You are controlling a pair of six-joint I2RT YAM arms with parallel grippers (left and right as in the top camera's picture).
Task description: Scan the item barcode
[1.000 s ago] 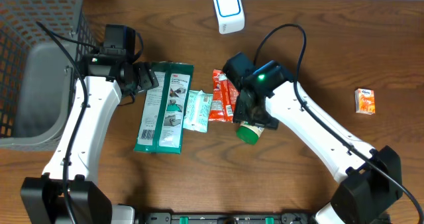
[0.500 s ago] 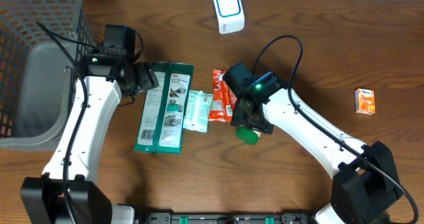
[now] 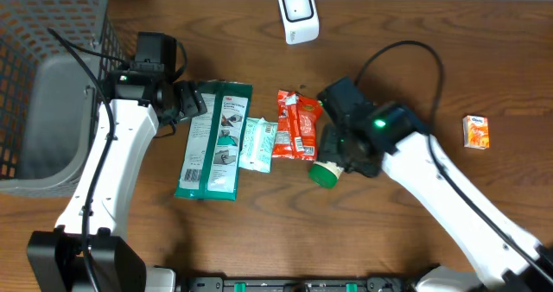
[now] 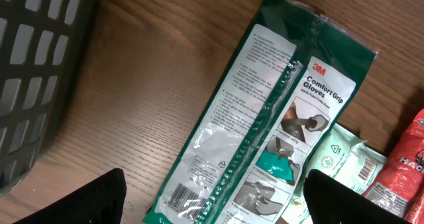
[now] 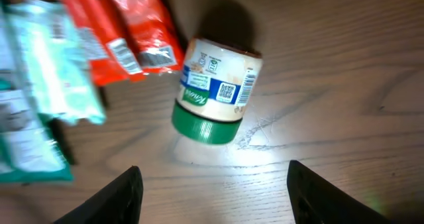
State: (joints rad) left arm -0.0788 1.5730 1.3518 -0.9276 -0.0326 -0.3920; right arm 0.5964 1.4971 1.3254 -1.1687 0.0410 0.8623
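Observation:
A white scanner [image 3: 298, 14] stands at the table's far edge. A small jar with a green lid [image 3: 327, 173] lies on its side beside a red packet [image 3: 298, 123]. My right gripper [image 3: 347, 150] hovers open just above and right of it; in the right wrist view the jar [image 5: 215, 91] shows its label barcode, ahead of the empty right gripper [image 5: 215, 204]. A green glove package [image 3: 214, 141] and a pale wipes packet [image 3: 257, 143] lie to the left. My left gripper [image 4: 212, 211] is open over the glove package [image 4: 265, 124], holding nothing.
A grey wire basket [image 3: 43, 85] fills the far left, close to the left arm. A small orange box [image 3: 476, 131] sits alone at the right. Bare wood lies in front of the items and between the jar and the orange box.
The right arm has raised its gripper a little and turned it, keeping it beside the jar. The scanner's face changed from blue to grey. The left arm stayed still.

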